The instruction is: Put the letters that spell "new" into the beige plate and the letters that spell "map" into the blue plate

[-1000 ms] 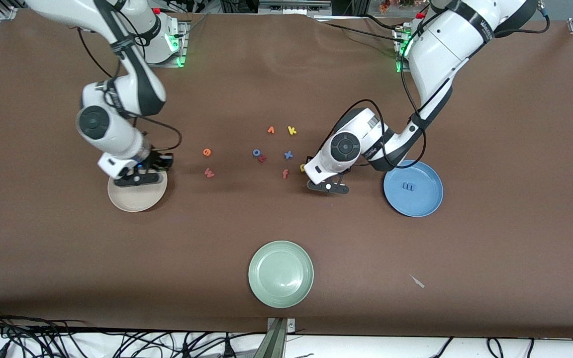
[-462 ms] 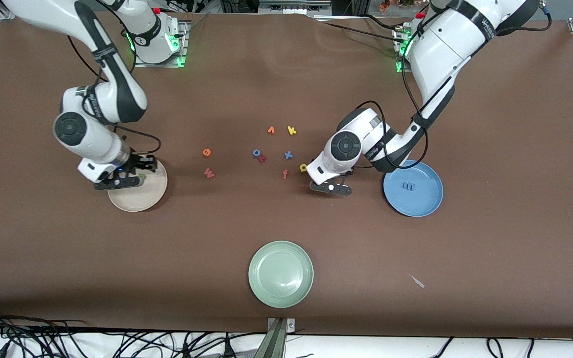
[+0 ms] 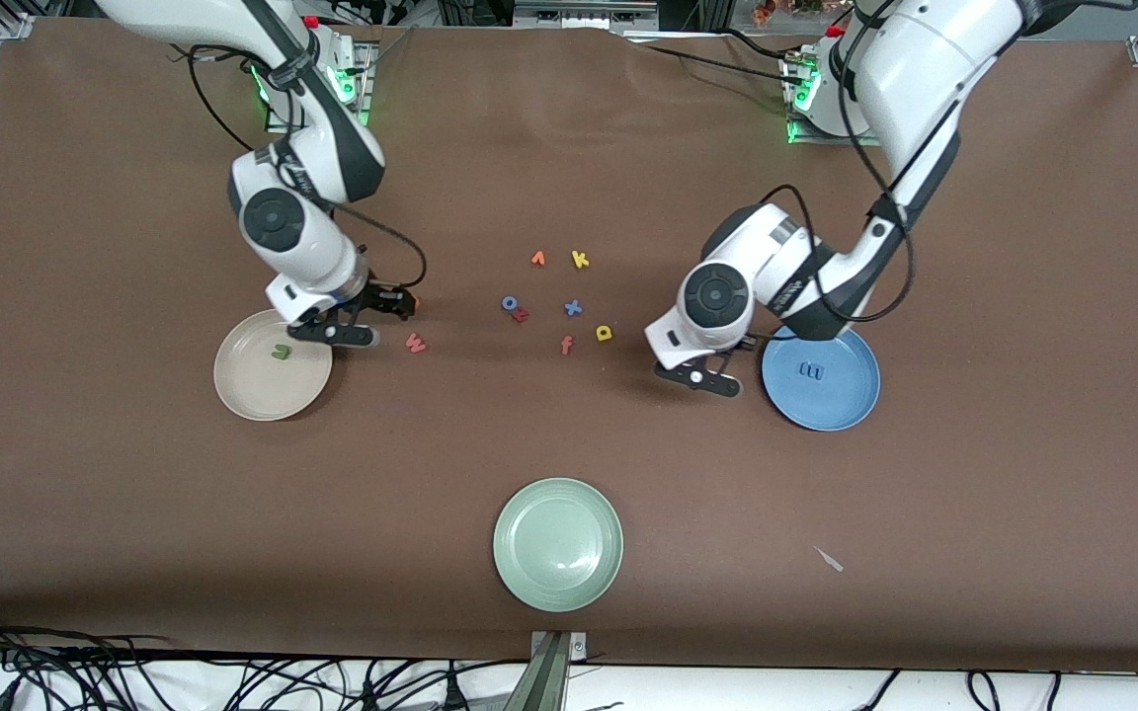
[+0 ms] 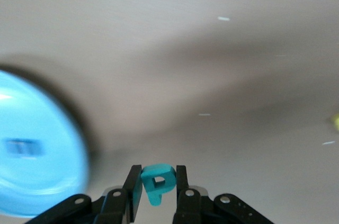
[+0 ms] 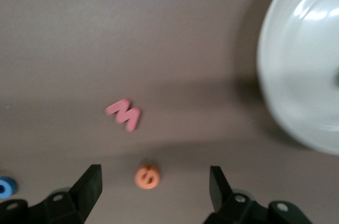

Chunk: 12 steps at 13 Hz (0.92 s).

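Observation:
The beige plate (image 3: 268,387) (image 5: 302,75) holds the green n (image 3: 280,352). My right gripper (image 3: 396,306) (image 5: 155,175) hangs open beside that plate, over the orange e (image 5: 147,176), which lies between its fingers' lines. The pinkish-red w (image 3: 415,343) (image 5: 124,114) lies close by. The blue plate (image 3: 831,400) (image 4: 37,181) holds the blue m (image 3: 811,370) (image 4: 21,147). My left gripper (image 3: 697,377) (image 4: 157,173) is just beside the blue plate, shut on the teal p (image 4: 157,181). The yellow D (image 3: 605,333) lies on the cloth at mid-table.
Loose letters lie in the middle: orange v (image 3: 537,259), yellow k (image 3: 580,260), blue o (image 3: 509,303), a red letter (image 3: 522,315), blue x (image 3: 573,307), orange f (image 3: 566,345). A pale green plate (image 3: 557,543) sits nearest the front camera.
The right gripper opened, left the green n in the beige plate and moved over the orange e. The left gripper shut on the teal p and carried it toward the blue plate.

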{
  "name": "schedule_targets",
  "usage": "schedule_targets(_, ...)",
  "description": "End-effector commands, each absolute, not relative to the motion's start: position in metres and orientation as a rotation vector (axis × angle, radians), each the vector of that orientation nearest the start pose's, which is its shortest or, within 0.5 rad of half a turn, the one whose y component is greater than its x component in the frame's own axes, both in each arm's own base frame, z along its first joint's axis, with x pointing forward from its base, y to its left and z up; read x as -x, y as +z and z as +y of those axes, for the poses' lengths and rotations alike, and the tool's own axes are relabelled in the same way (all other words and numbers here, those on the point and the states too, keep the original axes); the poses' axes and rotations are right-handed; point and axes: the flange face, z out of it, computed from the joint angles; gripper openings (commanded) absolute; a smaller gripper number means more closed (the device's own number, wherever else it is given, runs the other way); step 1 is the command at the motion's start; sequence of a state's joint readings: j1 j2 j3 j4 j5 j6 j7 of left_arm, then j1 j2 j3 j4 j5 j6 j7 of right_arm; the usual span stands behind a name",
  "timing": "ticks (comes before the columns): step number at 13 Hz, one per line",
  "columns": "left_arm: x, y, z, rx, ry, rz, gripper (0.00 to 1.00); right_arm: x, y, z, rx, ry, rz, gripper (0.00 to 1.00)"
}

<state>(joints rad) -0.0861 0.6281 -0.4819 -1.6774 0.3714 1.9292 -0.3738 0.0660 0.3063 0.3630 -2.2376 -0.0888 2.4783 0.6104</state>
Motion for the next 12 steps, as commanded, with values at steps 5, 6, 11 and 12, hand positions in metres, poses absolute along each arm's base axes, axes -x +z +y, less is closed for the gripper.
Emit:
schedule_targets(5,-0.596,0.232,-0.197,2.724,0.393,0.763,0.00,-0.453,0.197,0.246,3.083,0.076,0.246,0.90)
schedule_targets(6,-0.595,0.228,-0.195,2.729,0.392,0.764,0.04,-0.450,0.191,0.245,3.079,0.077,0.241,0.90)
schedule_targets(11,-0.587,0.238,-0.225,2.778,0.357,0.697,1.00,-0.442,0.175,0.245,3.087,0.077,0.186,0.81)
schedule_targets(12,-0.583,0.242,-0.239,2.817,0.356,0.667,1.00,-0.443,0.173,0.245,3.082,0.070,0.184,0.77)
